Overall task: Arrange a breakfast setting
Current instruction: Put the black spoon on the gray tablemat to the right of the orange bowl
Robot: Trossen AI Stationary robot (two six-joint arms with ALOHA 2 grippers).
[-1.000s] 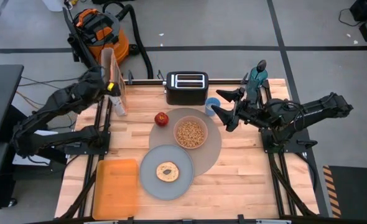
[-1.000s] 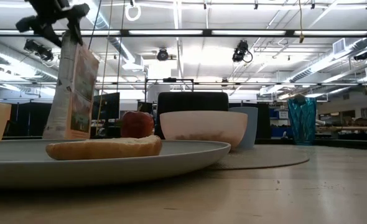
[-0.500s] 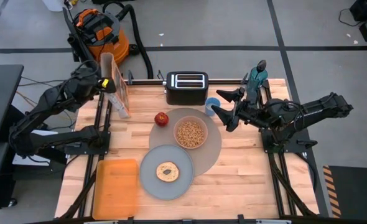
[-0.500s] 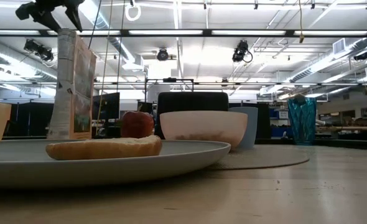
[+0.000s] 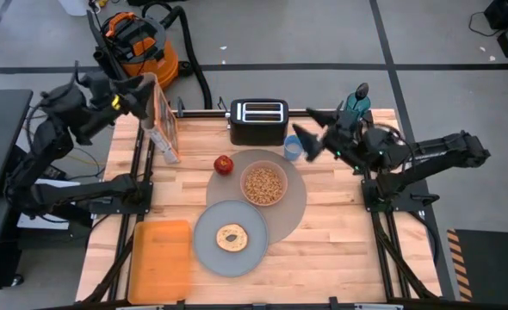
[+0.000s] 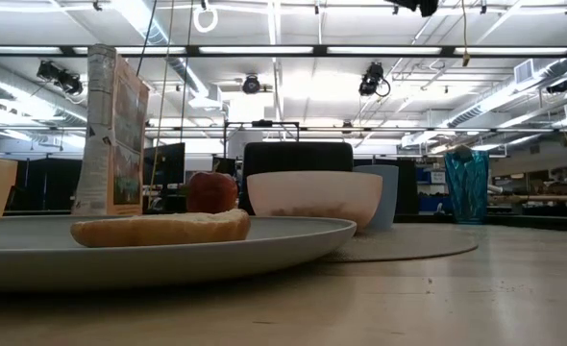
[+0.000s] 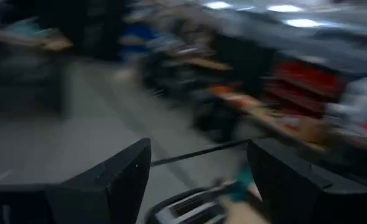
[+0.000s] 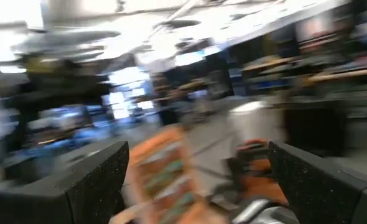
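The round grey-brown mat (image 5: 290, 205) lies mid-table. The pink bowl (image 5: 263, 183) with cereal stands on it, and the grey plate (image 5: 231, 237) with a bread ring overlaps its near left edge. The red apple (image 5: 224, 164) rests on the table by the mat's far left edge. The small blue cup (image 5: 294, 150) stands at the mat's far edge. My right gripper (image 5: 310, 133) hangs open and raised above the cup. My left gripper (image 5: 138, 89) is open and raised beside the top of the upright cereal box (image 5: 159, 120). A dark spoon stands in the teal vase.
A black toaster (image 5: 258, 120) stands at the far edge, a teal vase (image 5: 355, 107) at the far right corner, and an orange tray (image 5: 159, 258) at the near left. Bare wood lies at the near right.
My left gripper has risen off the cereal box's top and drawn back toward the table's far left corner. The box, tilted before, now stands upright. My right gripper has tipped upward above the blue cup.
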